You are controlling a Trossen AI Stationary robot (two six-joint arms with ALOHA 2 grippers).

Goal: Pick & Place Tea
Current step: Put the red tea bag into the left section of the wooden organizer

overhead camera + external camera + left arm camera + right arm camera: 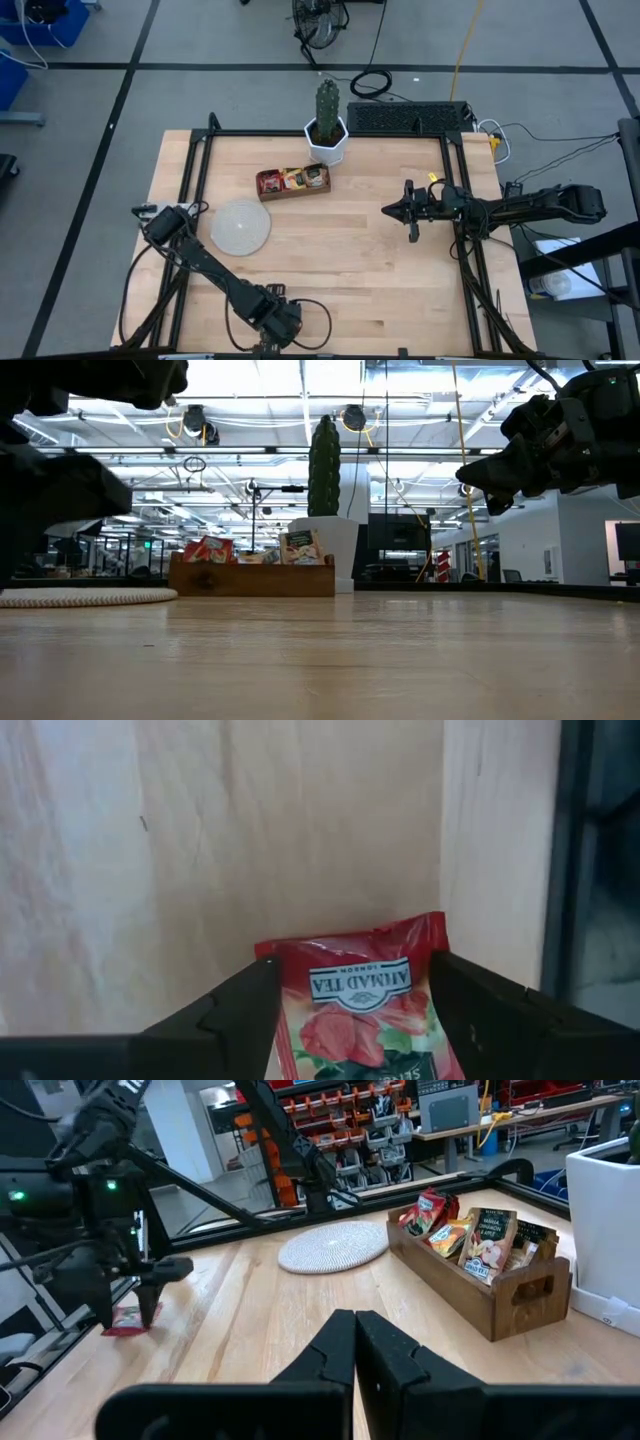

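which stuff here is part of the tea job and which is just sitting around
Part of the job:
- red tea sachet between the left gripper's jaws, near the table's front edge, a little left of centre
- tea sachets standing in the wooden tray

Just sitting around:
- round pale disc
- cactus in its white pot
- right gripper, shut, hanging over bare table

Red strawberry-print tea sachet [362, 1010]

Lighting's bright and even from overhead. In the low view the ceiling lights [300, 380] blow out hard, leaving the arms as dark silhouettes and the near table [320, 670] soft and blurry.
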